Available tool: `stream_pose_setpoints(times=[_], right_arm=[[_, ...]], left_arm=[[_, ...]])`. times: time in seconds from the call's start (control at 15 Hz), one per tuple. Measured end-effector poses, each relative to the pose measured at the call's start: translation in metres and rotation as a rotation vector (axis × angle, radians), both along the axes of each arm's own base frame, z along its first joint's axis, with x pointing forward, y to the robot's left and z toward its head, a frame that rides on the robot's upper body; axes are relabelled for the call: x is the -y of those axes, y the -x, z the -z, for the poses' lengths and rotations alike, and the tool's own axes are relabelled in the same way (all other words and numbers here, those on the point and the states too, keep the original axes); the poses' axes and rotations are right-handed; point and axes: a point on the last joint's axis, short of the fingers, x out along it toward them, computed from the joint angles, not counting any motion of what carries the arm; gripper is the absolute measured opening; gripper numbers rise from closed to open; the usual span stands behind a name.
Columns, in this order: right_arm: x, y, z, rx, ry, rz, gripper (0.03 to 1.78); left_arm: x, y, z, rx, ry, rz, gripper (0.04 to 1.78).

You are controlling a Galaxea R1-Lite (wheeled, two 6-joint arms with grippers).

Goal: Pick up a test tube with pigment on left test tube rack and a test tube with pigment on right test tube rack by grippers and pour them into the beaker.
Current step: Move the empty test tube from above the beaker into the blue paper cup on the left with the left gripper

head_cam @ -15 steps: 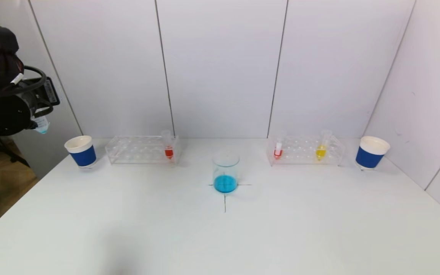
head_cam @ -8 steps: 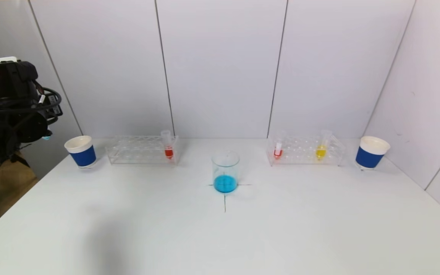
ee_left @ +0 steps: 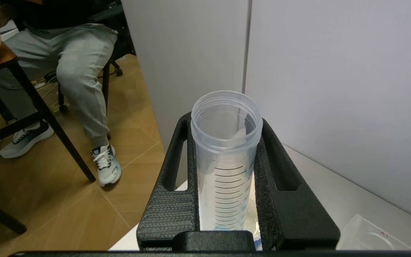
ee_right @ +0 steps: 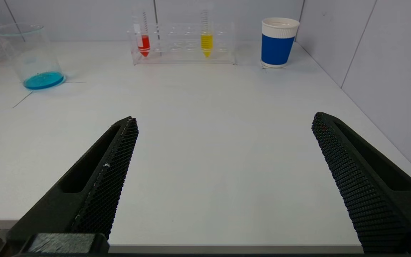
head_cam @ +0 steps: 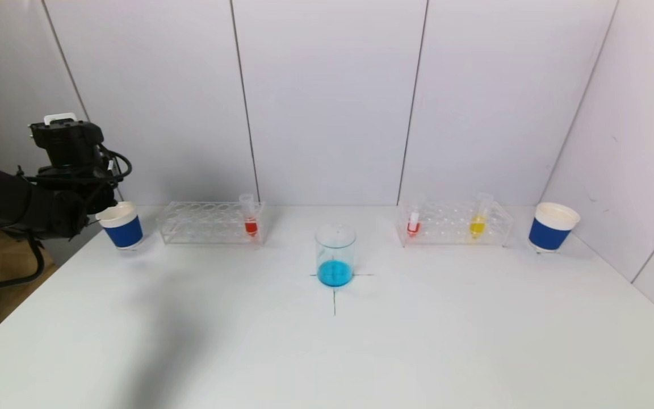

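Note:
My left gripper is shut on a clear graduated test tube, held mouth up and empty but for a faint blue trace at its bottom. In the head view the left arm hangs at the table's far left, right beside the left paper cup. The beaker at the table's centre holds blue liquid. A red test tube stands in the left rack. In the right rack stand a red tube and a yellow tube. My right gripper is open over the table's front edge, out of the head view.
A second blue-banded paper cup stands at the far right by the side wall. White wall panels close the back and right. Black cross lines mark the beaker's spot. A seated person and a chair are off the table's left side.
The left arm has come down and to the right from high at the left edge to beside the left cup, still holding the tube. Nothing on the table has moved.

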Motion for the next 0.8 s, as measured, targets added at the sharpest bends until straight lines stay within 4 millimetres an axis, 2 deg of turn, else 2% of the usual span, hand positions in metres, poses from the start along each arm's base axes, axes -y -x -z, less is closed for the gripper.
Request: stream_pose_setpoints(times=[0.4, 0.8], right_arm=[[0.000, 0.000, 0.000, 0.000, 0.000, 0.000, 1.77], [0.000, 0.000, 0.000, 0.000, 0.000, 0.000, 1.77]], left_arm=[[-0.005, -0.034, 0.022, -0.024, -0.033, 0.000, 0.45], [-0.011, -0.049, 0.045, -0.032, -0.065, -0.008, 0.45]])
